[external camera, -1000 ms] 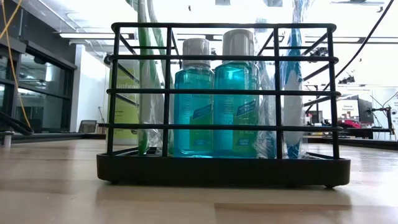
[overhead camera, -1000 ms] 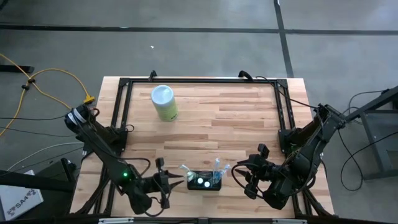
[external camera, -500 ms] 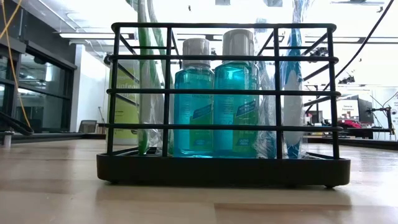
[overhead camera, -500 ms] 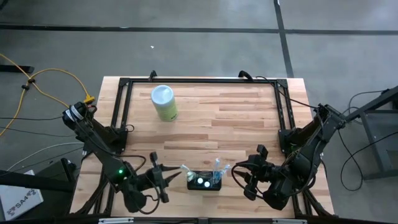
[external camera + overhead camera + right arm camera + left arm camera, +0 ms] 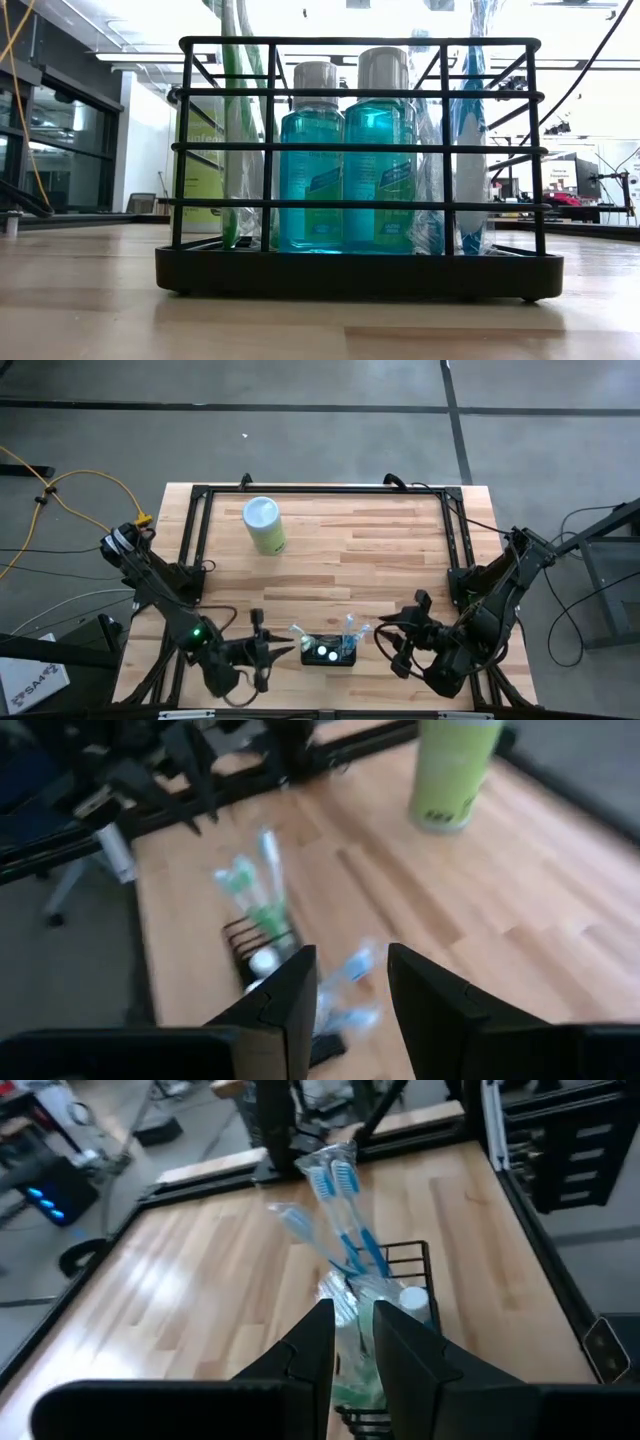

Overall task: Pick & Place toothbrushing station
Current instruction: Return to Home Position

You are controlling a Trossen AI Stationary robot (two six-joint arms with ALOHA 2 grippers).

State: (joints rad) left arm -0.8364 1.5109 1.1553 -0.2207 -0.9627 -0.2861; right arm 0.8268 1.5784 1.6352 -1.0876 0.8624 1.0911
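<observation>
The toothbrushing station [image 5: 330, 652] is a black wire-sided holder near the table's near edge. It holds two blue bottles [image 5: 345, 170] and wrapped toothbrushes [image 5: 335, 1200], and rests on its flat base [image 5: 360, 272]. My left gripper [image 5: 285, 651] is just left of it, pointing at it, fingers nearly together and empty. My right gripper [image 5: 384, 640] is just right of it, pointing at it, with a narrow gap between its fingers and empty. The station also shows in the left wrist view [image 5: 405, 1270] and the right wrist view [image 5: 250, 935].
A pale green cylinder with a whitish top [image 5: 265, 525] stands at the table's far left, and shows in the right wrist view [image 5: 455, 770]. A black frame [image 5: 325, 490] runs along the table's far and side edges. Bare wood lies between the cylinder and the station.
My left arm has shifted a little: its gripper has swung slightly and stays left of the station. The station has not moved.
</observation>
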